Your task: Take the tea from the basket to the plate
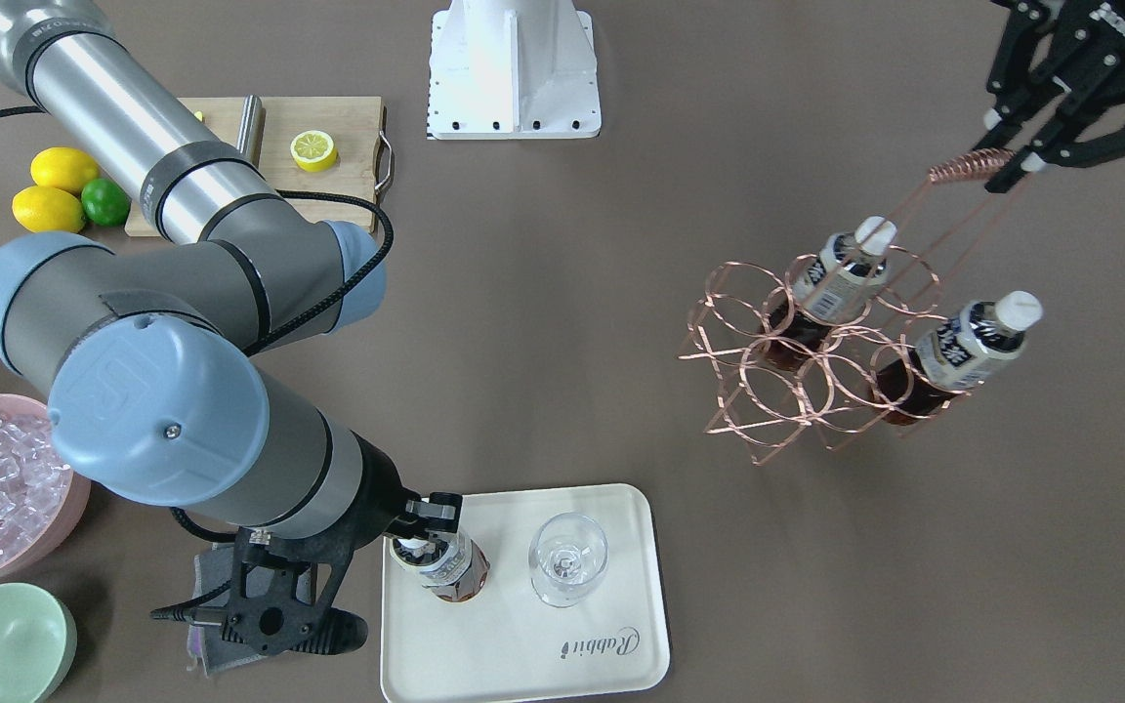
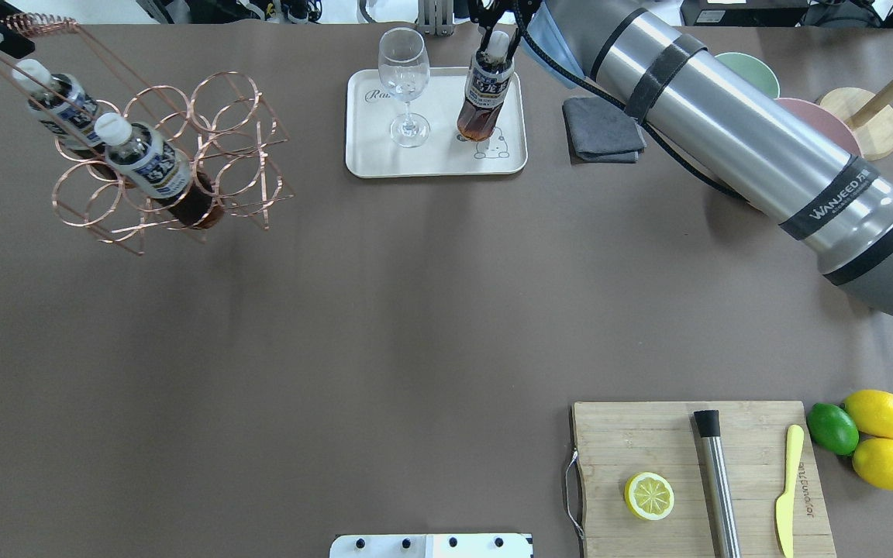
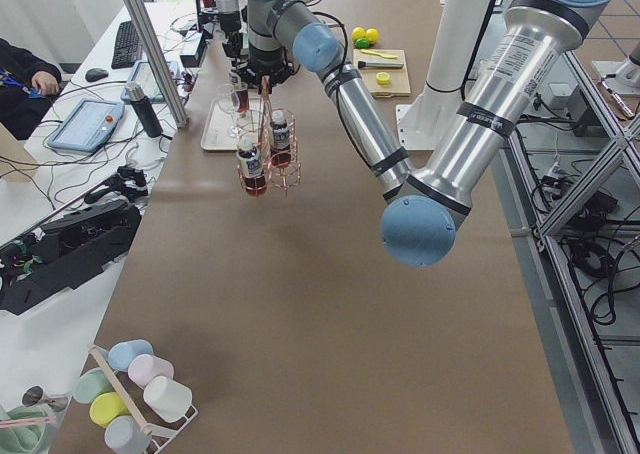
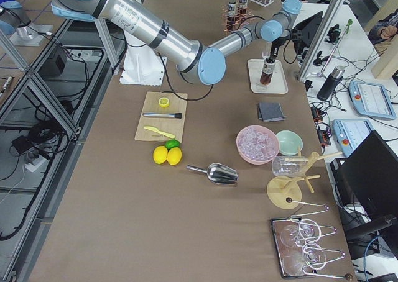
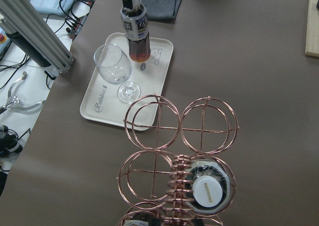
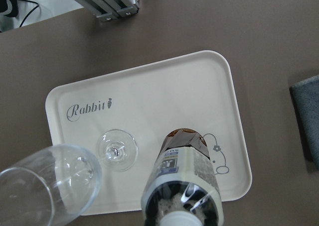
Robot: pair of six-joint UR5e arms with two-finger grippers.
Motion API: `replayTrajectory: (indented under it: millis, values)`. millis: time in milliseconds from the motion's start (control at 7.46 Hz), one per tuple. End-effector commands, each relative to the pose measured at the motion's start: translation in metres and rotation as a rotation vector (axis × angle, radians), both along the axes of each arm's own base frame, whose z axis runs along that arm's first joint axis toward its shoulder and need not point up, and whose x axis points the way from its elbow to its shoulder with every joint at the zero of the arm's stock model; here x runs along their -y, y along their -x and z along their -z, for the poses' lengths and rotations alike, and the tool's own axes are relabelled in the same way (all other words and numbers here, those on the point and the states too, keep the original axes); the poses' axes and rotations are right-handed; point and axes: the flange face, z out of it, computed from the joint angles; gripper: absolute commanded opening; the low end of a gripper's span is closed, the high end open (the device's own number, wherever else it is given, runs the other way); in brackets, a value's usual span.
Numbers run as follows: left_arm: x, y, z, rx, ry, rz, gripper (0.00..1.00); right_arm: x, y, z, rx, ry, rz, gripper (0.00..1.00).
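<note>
Tea (image 2: pixel 485 97) upright over plate (image 2: pixel 431 164), top centre overhead, right gripper (image 2: pixel 498 40) clamped at neck. Confirm base seated before you release; lift straight, clear glass (image 2: pixel 404 85). Left gripper (image 1: pixel 1012 168) pinches basket (image 1: pixel 797 361) handle.

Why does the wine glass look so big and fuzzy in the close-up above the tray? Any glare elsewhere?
Right wrist view: the glass, its bowl near the lens, looms large and soft, while the plate and its lettering stay sharp. Front-facing view: a bright streak of glare runs along the metal tube of the right arm.
</note>
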Motion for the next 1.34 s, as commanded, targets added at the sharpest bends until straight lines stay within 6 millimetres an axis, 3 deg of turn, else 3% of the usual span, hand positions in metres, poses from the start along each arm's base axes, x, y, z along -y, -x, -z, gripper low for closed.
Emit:
replayTrajectory:
  millis: [0,134,268,536,804,938,1072,1206]
  values:
    - [0.043,0.027,-0.065,0.074,-0.026,-0.04,0.0,-0.007,0.013,-0.005,-0.012,-0.003,0.007,0.43]
    - [0.053,0.035,-0.081,0.093,-0.025,-0.044,0.0,-0.009,0.011,0.002,-0.007,-0.016,0.008,0.99]
    - [0.074,0.054,-0.106,0.117,-0.03,-0.051,0.0,-0.006,-0.008,0.011,0.008,-0.018,-0.005,1.0]
    - [0.098,0.067,-0.134,0.143,-0.005,-0.055,0.0,-0.029,-0.061,0.019,-0.043,-0.025,0.038,1.0]
    - [0.134,0.07,-0.168,0.159,0.049,-0.073,0.0,-0.059,-0.137,0.006,-0.108,0.019,0.029,1.0]
    - [0.146,0.07,-0.185,0.164,0.077,-0.079,0.0,-0.084,-0.167,-0.029,-0.145,0.06,0.032,1.0]
    - [0.161,0.072,-0.191,0.205,0.065,-0.079,0.0,-0.12,-0.211,-0.092,-0.159,-0.061,0.11,1.0]
    - [0.178,0.072,-0.188,0.217,0.074,-0.076,0.0,-0.148,-0.271,-0.156,-0.178,-0.12,0.137,1.0]
